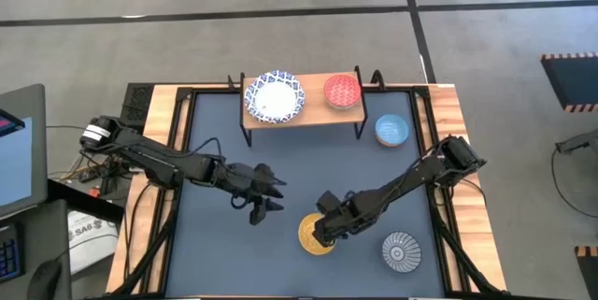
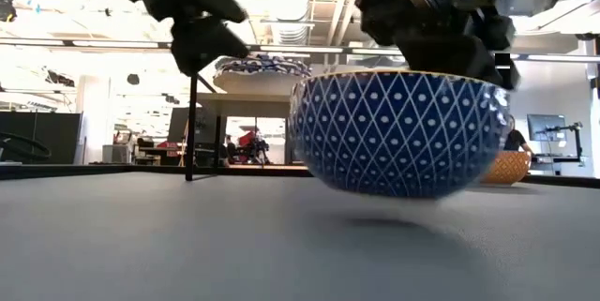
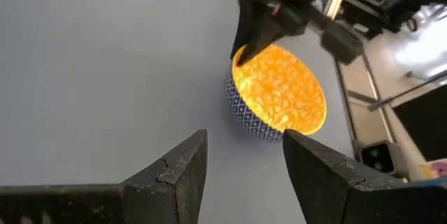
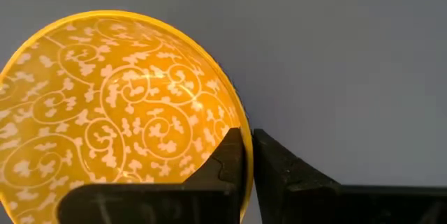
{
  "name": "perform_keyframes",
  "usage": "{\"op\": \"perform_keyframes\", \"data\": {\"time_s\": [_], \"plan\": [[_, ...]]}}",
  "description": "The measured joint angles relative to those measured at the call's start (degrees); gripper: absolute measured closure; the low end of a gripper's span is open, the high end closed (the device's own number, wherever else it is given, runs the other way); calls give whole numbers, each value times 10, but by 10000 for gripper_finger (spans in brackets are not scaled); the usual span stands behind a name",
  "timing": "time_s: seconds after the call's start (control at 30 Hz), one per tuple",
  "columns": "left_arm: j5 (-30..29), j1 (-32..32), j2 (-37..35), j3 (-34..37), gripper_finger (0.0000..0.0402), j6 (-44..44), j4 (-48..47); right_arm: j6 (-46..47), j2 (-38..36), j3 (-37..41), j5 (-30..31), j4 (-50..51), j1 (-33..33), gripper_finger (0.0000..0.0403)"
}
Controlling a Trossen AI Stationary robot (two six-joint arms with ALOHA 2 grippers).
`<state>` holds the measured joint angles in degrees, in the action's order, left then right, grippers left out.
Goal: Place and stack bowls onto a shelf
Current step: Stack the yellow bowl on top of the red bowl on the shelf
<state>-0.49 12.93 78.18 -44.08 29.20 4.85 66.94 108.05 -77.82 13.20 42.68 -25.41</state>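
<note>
On the tabletop (image 1: 224, 235), right pincer (image 4: 248, 155) pinching yellow bowl (image 1: 316, 235) rim

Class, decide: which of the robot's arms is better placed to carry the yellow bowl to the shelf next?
Right. The right gripper is pinching the yellow bowl by its rim, lifted off the table; the left gripper hangs open and empty nearby.

Overhead, table-level, two close wrist views

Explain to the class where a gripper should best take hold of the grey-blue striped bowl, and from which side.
Grip the rim of the grey-blue striped bowl from straight above, one finger inside and one outside. It sits upright and open-topped on the table, probably too wide to span, as the right gripper pinches the yellow bowl.
</note>
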Motion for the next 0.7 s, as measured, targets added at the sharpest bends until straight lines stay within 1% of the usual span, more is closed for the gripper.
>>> {"op": "perform_keyframes", "data": {"time_s": [0.13, 0.23, 0.37, 0.43, 0.53, 0.67, 0.7], "plan": [[2, -12, 33, -46, 229, -32, -1, -51, -1, -45, 42, 73, 15, 365], [-2, -25, 64, -92, 229, -44, -19, -92, -1, -75, 75, 122, 26, 365], [-3, -44, 103, -156, 229, -68, -76, -140, -1, -112, 113, 167, 39, 364], [-3, -54, 121, -188, 229, -88, -126, -166, -2, -130, 127, 190, 43, 364], [-2, -64, 147, -230, 229, -116, -178, -208, -2, -160, 137, 215, 46, 364], [-2, -72, 167, -268, 229, -144, -207, -255, -2, -190, 144, 233, 52, 363], [-11, -72, 170, -274, 231, -151, -205, -264, -2, -197, 146, 240, 54, 363]]}}
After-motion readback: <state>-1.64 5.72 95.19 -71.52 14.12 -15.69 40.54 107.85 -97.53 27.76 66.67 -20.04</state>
